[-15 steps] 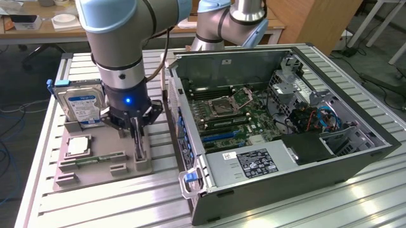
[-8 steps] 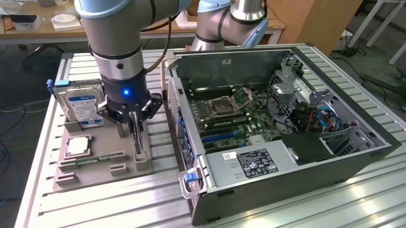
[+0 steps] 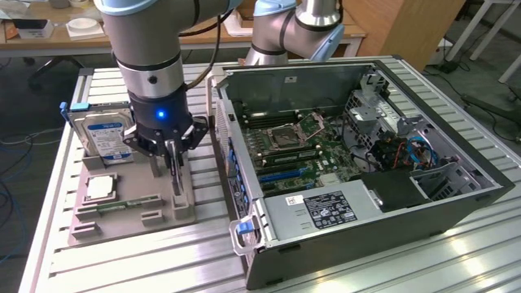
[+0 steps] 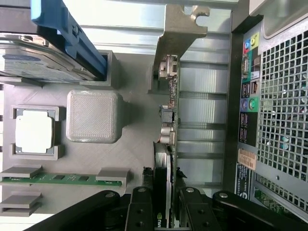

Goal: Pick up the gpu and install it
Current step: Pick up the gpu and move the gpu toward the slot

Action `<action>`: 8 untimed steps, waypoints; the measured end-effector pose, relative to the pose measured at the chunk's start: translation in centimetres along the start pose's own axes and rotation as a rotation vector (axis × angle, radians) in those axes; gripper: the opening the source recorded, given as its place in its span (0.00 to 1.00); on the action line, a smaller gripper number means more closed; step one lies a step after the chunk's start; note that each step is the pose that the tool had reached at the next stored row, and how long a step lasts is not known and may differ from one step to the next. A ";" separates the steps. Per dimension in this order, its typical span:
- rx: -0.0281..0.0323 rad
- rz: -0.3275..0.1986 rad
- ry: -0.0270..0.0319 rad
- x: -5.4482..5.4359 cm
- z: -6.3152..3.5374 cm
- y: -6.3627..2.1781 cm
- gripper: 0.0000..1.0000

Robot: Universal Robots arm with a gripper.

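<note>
The gpu stands on edge in its slot on the grey parts tray. I see it edge-on as a thin green board with a silver bracket at its far end. My gripper is down over the card, and its black fingers press against both faces, so it is shut on the card. In the exterior view the gripper hangs over the tray's right side, with the gpu reaching down from it to the tray.
On the tray also sit a hard drive, a CPU and a memory stick. The open computer case lies to the exterior view's right, motherboard exposed. A second arm stands behind.
</note>
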State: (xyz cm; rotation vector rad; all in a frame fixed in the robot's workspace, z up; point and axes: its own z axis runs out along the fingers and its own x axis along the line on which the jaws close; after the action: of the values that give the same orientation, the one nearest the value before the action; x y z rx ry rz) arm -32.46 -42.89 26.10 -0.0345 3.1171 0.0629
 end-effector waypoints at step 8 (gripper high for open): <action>-0.0007 0.000 0.0002 0.2 -0.03 0.02 0.27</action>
State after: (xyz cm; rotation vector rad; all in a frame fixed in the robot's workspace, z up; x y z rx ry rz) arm -32.65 -42.88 26.12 -0.0347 3.1172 0.0639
